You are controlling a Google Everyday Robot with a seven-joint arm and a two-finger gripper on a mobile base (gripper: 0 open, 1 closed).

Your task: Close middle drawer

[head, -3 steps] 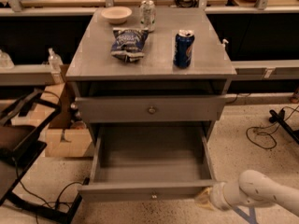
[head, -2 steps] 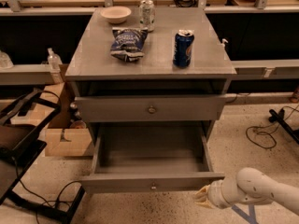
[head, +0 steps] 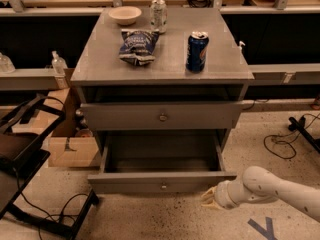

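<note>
The middle drawer (head: 130, 183) of the grey cabinet is pulled out. Its plain grey box stands open and its low front panel carries a small round knob (head: 163, 186) at the centre. My gripper (head: 210, 198) sits at the end of the white arm that comes in from the lower right. It is low to the floor, right against the right end of that front panel. The drawer above (head: 200, 115), with the taller front panel, stands out a little from the cabinet.
On the cabinet top are a blue can (head: 197, 51), a chip bag (head: 137, 46), a silver can (head: 158, 15) and a bowl (head: 124, 15). A cardboard box (head: 74, 151) and a black frame (head: 22, 154) stand at the left. Cables (head: 282, 144) lie on the floor at the right.
The middle drawer has slid back towards the cabinet. My gripper has moved towards the cabinet with its front panel.
</note>
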